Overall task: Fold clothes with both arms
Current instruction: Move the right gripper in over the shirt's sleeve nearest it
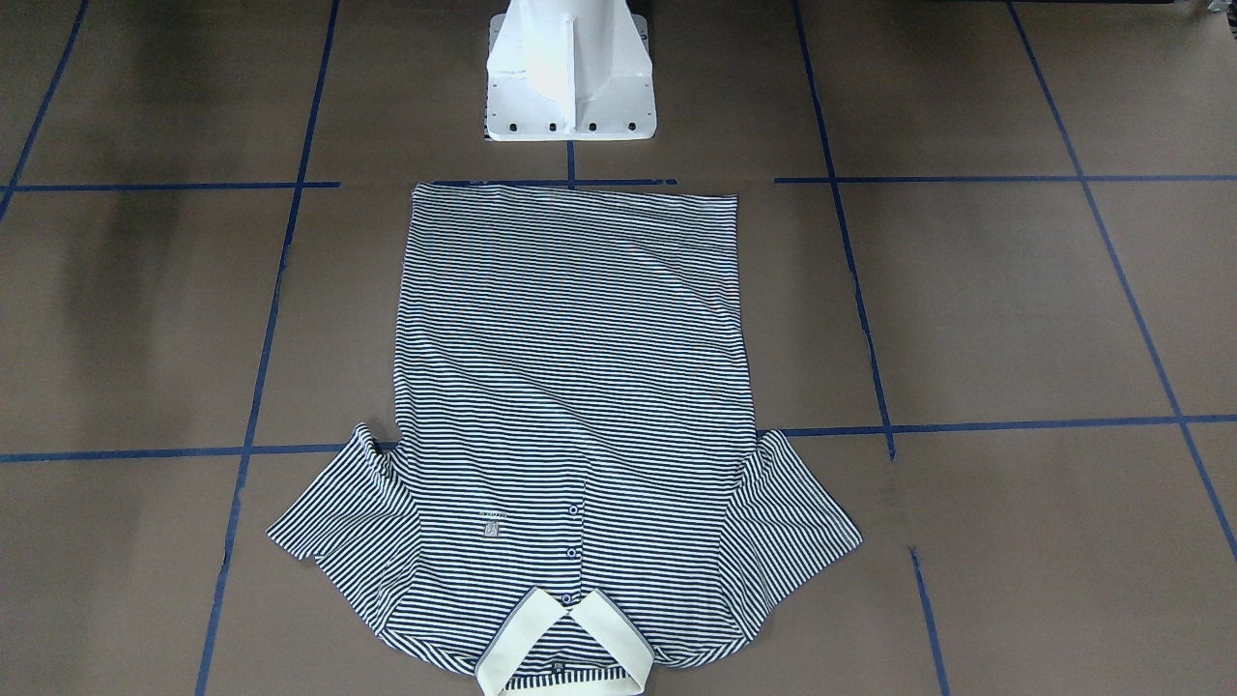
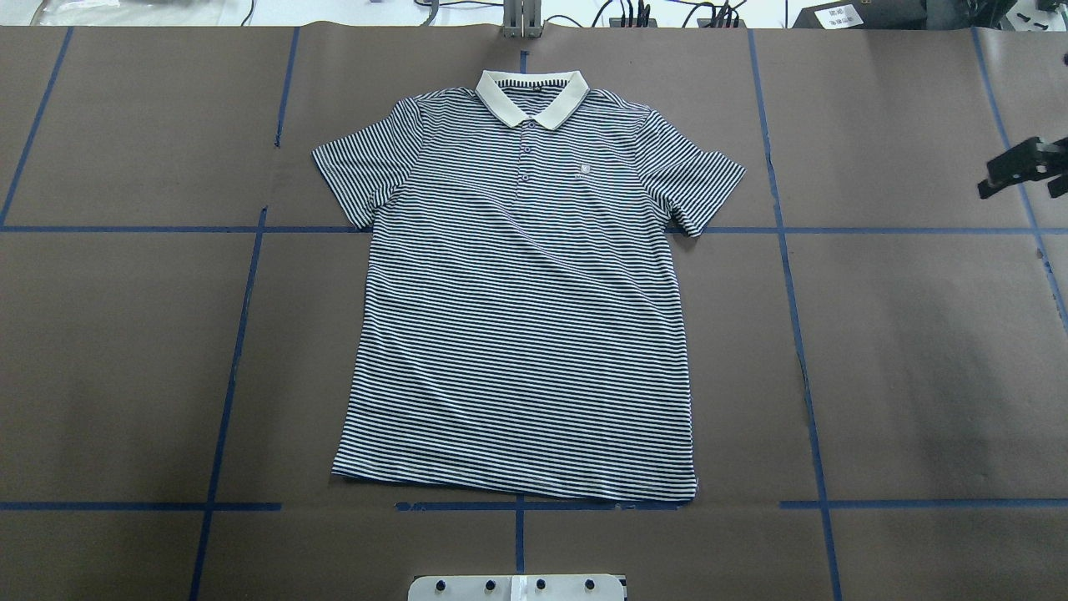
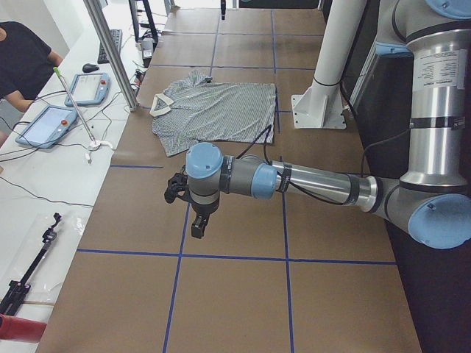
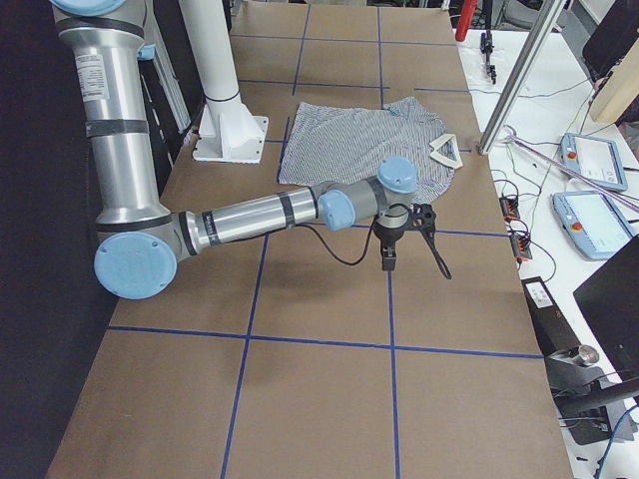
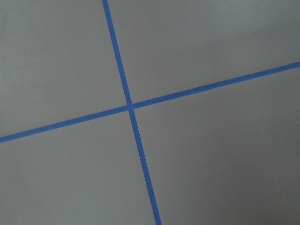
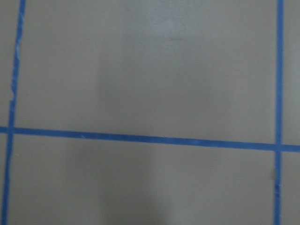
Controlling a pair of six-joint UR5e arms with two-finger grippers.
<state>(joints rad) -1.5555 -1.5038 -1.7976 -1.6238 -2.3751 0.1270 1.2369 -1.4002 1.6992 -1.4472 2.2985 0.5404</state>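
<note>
The left arm's black two-finger gripper (image 3: 184, 213) hangs mid-frame in the side view; its jaws stand wide open. The navy-and-white striped polo shirt (image 2: 521, 317) lies flat and untouched at the overhead view's centre, collar uppermost, with no fold made yet. At the right edge the right arm's black gripper (image 2: 1020, 177) hovers, jaws apparently spread, empty.

Bright, even light from above. Soft broad shadows on brown table (image 1: 126, 242). White pedestal (image 1: 570, 68) glares, nearly blown out. Polo shirt (image 2: 517, 317) stripes crisp overhead. Right wrist view dim, blurred; left wrist view sharper.
</note>
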